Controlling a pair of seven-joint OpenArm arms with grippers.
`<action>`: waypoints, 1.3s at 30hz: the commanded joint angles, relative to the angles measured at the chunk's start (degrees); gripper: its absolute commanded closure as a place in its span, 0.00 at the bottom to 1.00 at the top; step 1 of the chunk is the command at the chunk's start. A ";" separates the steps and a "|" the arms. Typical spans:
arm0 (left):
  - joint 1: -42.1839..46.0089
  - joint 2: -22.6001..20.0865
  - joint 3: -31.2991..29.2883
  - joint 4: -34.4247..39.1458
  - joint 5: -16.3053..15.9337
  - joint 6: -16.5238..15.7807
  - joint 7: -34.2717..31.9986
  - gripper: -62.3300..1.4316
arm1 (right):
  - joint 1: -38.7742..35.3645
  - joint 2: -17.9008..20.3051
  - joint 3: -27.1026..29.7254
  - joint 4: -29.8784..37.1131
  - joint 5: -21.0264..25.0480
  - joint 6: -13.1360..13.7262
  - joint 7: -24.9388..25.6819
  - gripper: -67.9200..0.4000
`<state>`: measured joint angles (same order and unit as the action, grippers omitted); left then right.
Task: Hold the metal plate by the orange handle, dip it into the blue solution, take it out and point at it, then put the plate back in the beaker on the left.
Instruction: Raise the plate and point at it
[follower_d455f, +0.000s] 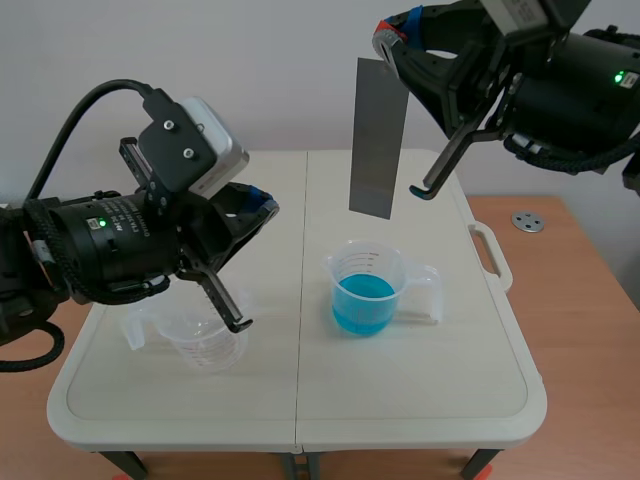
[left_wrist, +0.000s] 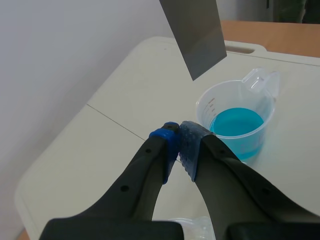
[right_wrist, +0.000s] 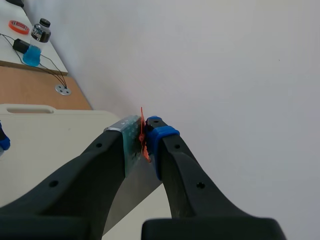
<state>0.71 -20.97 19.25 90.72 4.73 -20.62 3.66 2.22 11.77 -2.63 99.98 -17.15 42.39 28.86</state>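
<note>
Both arms are chunky matte black, each with a tiny green LED. Left arm (follower_d455f: 100, 250) has a fat black cable (follower_d455f: 75, 115) and a whitish camera box (follower_d455f: 215, 150) with screws. Finger pads (left_wrist: 189, 145) are blue, dotted.

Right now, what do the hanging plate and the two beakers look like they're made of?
The plate looks like metal: thin, flat, evenly dull grey with a soft matte sheen. The filled beaker seems to be clear plastic: see-through walls, printed scale marks, moulded handle and spout. The empty beaker looks the same, though glass cannot be ruled out.
</note>
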 joint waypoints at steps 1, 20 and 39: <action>-1.75 1.14 0.46 -0.37 0.24 0.33 -0.61 0.92 | 1.27 0.28 0.11 1.22 1.05 0.33 0.63 0.98; -10.56 9.57 7.80 -11.93 4.81 2.21 0.44 0.92 | 1.27 0.28 0.11 1.22 1.05 0.33 0.63 0.98; -11.21 11.45 7.80 -12.79 6.99 5.05 0.00 0.92 | 1.27 0.28 0.11 1.22 1.07 0.33 0.66 0.98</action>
<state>-9.69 -10.11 27.14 76.93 12.01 -16.08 4.47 2.22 11.77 -2.63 99.98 -17.15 42.39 28.86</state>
